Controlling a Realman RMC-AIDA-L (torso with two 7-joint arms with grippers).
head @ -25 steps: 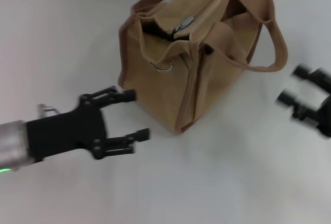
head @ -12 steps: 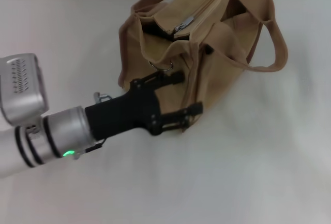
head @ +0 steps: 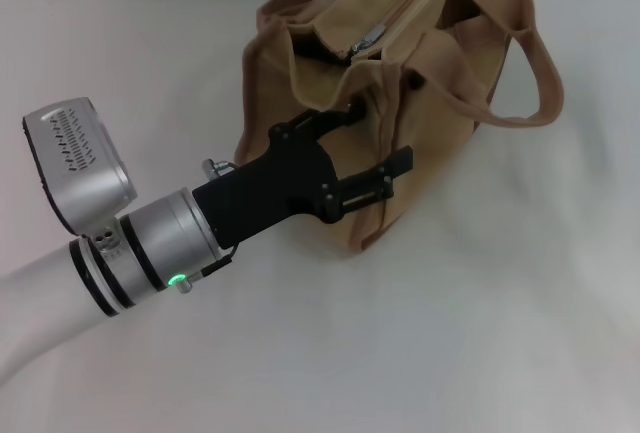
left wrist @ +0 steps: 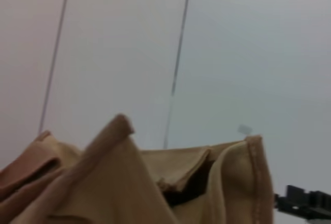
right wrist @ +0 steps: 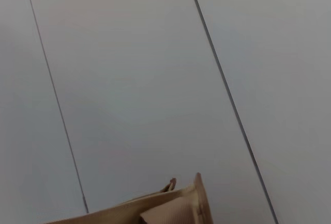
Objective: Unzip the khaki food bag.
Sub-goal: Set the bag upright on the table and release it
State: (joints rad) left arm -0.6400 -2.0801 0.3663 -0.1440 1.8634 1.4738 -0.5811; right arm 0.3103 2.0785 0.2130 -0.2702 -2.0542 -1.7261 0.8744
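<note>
The khaki food bag (head: 430,93) stands upright at the back centre of the white table in the head view, with its strap handles up. Its silver zipper pull (head: 366,43) lies at the near end of the top zipper. My left gripper (head: 375,138) is open and pressed against the bag's near corner, one finger high by the side pocket and the other lower against the front face. The left wrist view shows the bag's top edge (left wrist: 119,182) close up and one black fingertip (left wrist: 305,204). The right wrist view catches only a bit of the bag (right wrist: 170,203). My right gripper is out of view.
The white table (head: 500,303) stretches in front of and to the right of the bag. One strap handle (head: 545,88) loops out to the bag's right. A pale panelled wall (right wrist: 155,79) fills both wrist views.
My left gripper has moved from the open table up to the bag's near corner, and the bag has shifted slightly. The right gripper has left the head view.
</note>
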